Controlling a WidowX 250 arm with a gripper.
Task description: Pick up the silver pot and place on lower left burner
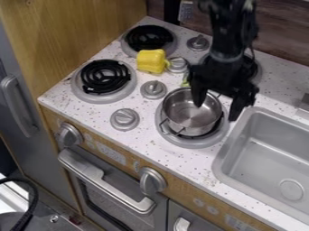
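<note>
Pot (pixel 192 116): upright and open at the top, on the near right burner (pixel 181 142), just to the left of the sink (pixel 221 159). Lies directly under the gripper (pixel 216 111), partly covered at its far right side. Has a wire handle pointing toward the near left, over the edge of the burner.

Above the pot's right part, gripper hanging down from the far side, fingers spread wide. With the left finger (pixel 198 95), reaches over or into the pot's opening; with the right finger (pixel 238 106), comes down outside the right rim, toward the sink. Straddles that rim without any grip to be seen; cannot tell whether touching it.

To the left, across two knobs (pixel 153 90), near left burner (pixel 104 81), black coil in a grey ring. Beyond that, far left burner (pixel 149 38). Between the far burners, yellow block-like thing (pixel 151 61), beside another knob (pixel 177 65). Partly behind the gripper, far right burner (pixel 256 72). Below the counter (pixel 163 157), at the near side, oven handle (pixel 107 182) and two larger knobs (pixel 152 180).
</note>
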